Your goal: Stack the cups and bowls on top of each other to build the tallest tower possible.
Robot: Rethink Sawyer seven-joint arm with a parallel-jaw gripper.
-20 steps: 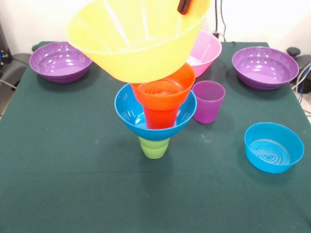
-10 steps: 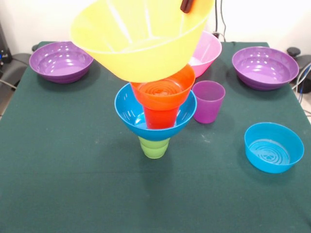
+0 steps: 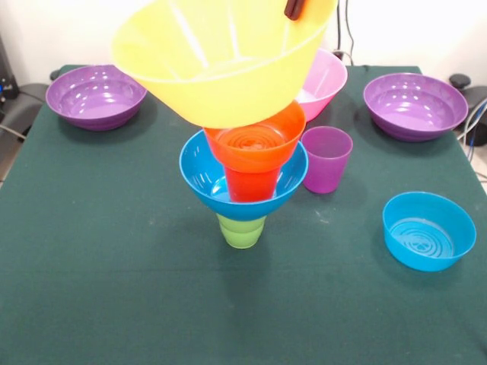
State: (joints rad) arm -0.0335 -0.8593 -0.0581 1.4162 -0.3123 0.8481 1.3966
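The tower stands mid-table: a green cup (image 3: 242, 230) upright, a medium blue bowl (image 3: 199, 176) on it, an orange cup (image 3: 252, 185) in that bowl, and a small orange bowl (image 3: 255, 142) on top. The large yellow-orange bowl (image 3: 221, 65) hangs tilted just above the tower, its underside close over the small orange bowl; I cannot tell if they touch. My gripper (image 3: 292, 8) grips the bowl's far rim at the top edge, where one dark finger shows inside it. The purple cup (image 3: 326, 158) stands right of the tower.
A pink bowl (image 3: 326, 76) sits behind the tower, partly hidden by the yellow-orange bowl. Two wide purple bowls sit at the far left (image 3: 95, 96) and far right (image 3: 415, 105). A small shallow blue bowl (image 3: 428, 230) sits at the right front.
The yellow-orange bowl and the gripper have shifted slightly to the right over the tower. The tower and the other things have not moved.
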